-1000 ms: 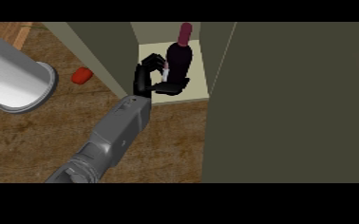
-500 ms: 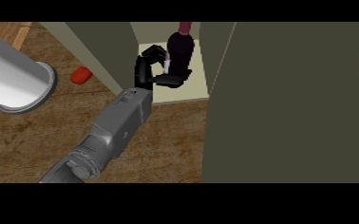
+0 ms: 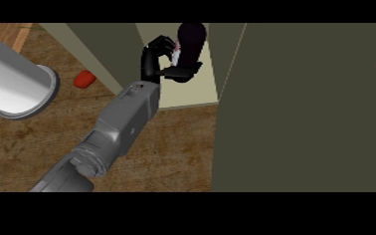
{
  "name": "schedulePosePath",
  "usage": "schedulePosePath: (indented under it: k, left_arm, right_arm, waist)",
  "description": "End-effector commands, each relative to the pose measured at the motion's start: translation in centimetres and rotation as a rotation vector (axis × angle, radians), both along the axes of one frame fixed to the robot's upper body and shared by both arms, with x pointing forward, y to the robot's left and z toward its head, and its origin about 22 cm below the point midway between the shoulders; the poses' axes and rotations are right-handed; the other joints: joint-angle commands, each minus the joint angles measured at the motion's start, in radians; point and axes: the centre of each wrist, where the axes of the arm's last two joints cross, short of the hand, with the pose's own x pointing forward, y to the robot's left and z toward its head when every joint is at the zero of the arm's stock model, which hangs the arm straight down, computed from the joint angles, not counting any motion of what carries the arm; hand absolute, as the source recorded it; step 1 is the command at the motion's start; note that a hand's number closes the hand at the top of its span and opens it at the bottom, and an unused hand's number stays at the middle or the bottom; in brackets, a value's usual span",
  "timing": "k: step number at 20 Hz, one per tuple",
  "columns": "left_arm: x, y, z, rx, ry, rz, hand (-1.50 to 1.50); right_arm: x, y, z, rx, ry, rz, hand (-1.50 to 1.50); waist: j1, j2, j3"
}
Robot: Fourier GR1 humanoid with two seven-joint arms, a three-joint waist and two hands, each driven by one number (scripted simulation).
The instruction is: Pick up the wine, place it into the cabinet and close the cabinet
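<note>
A dark wine bottle [image 3: 191, 42] with a reddish top is held in my left hand above the pale floor of the open cabinet [image 3: 192, 93]. My left hand [image 3: 156, 62] is curled against the bottle's left side. Its fingers [image 3: 160, 43] reach round the far side, and its thumb [image 3: 176, 73] lies against the near side. The grey forearm runs in from the lower left corner. The bottle's top is cut off by the upper edge. The right hand does not show.
The cabinet's big olive door [image 3: 294, 109] stands open and fills the right half of the view. An olive side wall [image 3: 99, 50] bounds the cabinet on the left. A shiny metal pot [image 3: 22, 84] and a small red object [image 3: 84, 78] lie on the wooden counter [image 3: 169, 149].
My left hand and the bottle have moved a little deeper into the cabinet, away from me. The forearm has followed.
</note>
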Motion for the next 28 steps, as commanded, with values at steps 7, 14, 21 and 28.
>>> schedulePosePath:
  k: [7,14,21,28]
  left_arm:
    - [1.5,0.3,2.5,0.025,-0.036,0.061,1.50]
    - [1.7,1.2,2.7,0.122,-0.044,0.132,-1.50]
    - [1.2,3.2,1.2,0.176,0.016,0.152,-1.50]
    - [1.4,3.4,1.5,0.184,0.036,0.171,-1.50]
  right_arm:
    - [0.4,-0.8,-0.5,0.000,-0.016,0.007,-1.50]
    - [0.6,-0.5,-0.1,-0.013,-0.017,0.003,-1.50]
    - [-0.1,-0.4,-0.7,0.012,-0.011,0.009,-1.50]
    - [0.0,0.1,-0.1,-0.007,-0.029,0.015,-1.50]
  waist:
    - [-0.004,0.008,0.001]
    - [-0.008,0.014,0.000]
    - [-0.019,0.012,0.001]
    - [-0.014,0.010,-0.001]
